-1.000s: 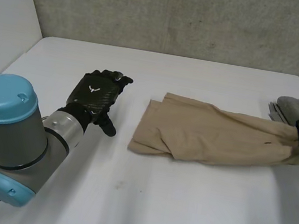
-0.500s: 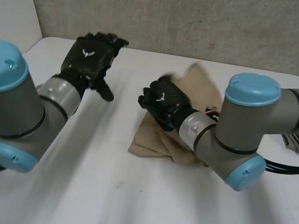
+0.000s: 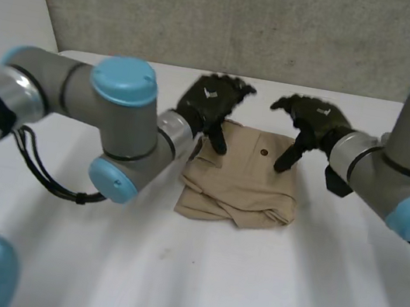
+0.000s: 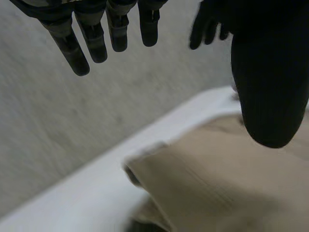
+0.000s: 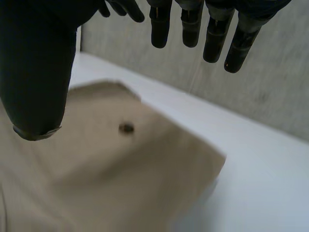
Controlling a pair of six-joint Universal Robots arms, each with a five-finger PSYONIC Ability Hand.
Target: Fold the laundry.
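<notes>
A tan garment (image 3: 242,177) lies folded in a rough square at the middle of the white table (image 3: 169,274). A small dark button (image 3: 264,152) shows on its top layer. My left hand (image 3: 212,101) hovers over the garment's far left corner, fingers straight, holding nothing. Over the far right corner is my right hand (image 3: 311,118), fingers spread and empty. In the left wrist view the left hand (image 4: 91,34) hangs above the tan garment (image 4: 217,183). In the right wrist view the right hand (image 5: 193,24) is above the tan garment (image 5: 120,169) and its button (image 5: 126,128).
A grey concrete wall (image 3: 251,19) stands right behind the table's far edge. Both arms reach in over the table, the left arm (image 3: 116,119) from the left and the right arm (image 3: 407,171) from the right. Bare table lies in front of the garment.
My right hand carried the garment's right end over to the left, folding it in half, then let go and opened. The left hand swung from the table's left to the garment's far left corner.
</notes>
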